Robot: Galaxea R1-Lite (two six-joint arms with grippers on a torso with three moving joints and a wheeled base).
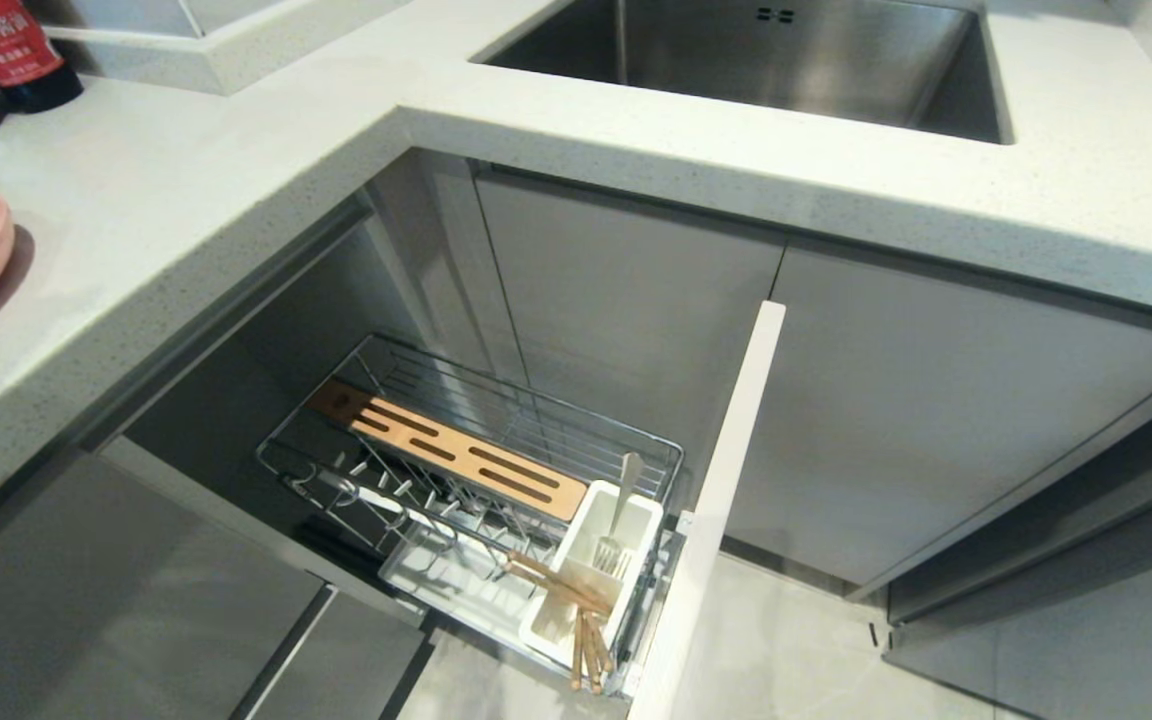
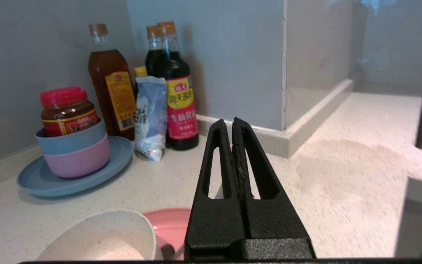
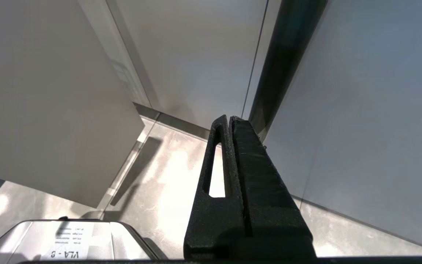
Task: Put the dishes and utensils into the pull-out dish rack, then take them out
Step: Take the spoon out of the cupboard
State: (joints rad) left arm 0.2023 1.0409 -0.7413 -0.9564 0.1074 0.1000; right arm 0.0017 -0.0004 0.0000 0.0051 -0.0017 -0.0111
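Left gripper (image 2: 232, 123) is hovering over the counter with fingers pressed together, pink plate (image 2: 167, 227) and cream bowl (image 2: 104, 238) sitting right below it. Right gripper (image 3: 228, 120) is hanging by the cabinets, fingers squeezed together too.

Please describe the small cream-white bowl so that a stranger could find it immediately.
On the speckled white countertop, look before the sauce bottles in the corner. The cream-white bowl sits beside the pink plate. Unlike the stacked blue and pink bowls, it stands alone and is pale.
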